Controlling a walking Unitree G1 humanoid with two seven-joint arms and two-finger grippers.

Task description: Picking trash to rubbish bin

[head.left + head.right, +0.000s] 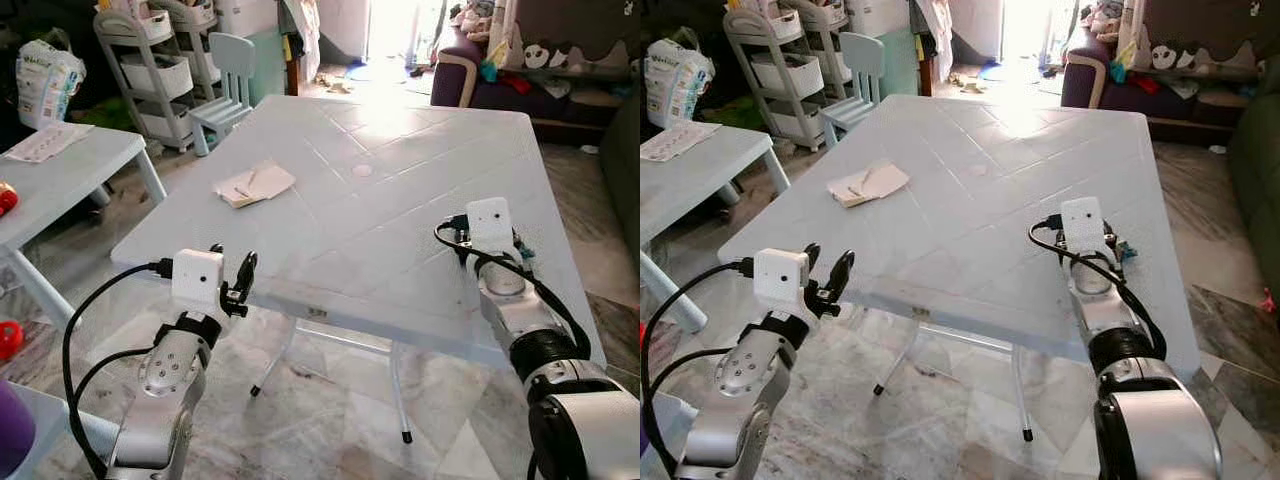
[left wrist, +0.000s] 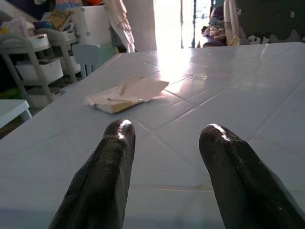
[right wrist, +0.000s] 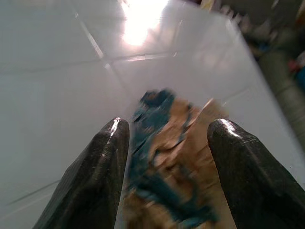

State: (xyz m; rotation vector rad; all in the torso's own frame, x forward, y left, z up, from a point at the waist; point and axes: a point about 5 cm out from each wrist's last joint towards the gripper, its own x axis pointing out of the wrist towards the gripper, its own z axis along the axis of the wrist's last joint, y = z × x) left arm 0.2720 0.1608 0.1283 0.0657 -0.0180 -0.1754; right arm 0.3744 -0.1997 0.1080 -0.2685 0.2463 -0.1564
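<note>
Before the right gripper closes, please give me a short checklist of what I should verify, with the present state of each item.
1. Right gripper open: ok, its two fingers stand apart.
2. Blue and brown wrapper lies between those fingers: ok in the right wrist view, though the picture is blurred.
3. Wrapper rests on the white table, near its right edge: ok.
4. Fingers low enough to grip the wrapper: cannot tell.
5. Left gripper out of the way: ok, it is open at the table's near left edge, apart from the folded paper.
6. Rubbish bin located: cannot tell.
</note>
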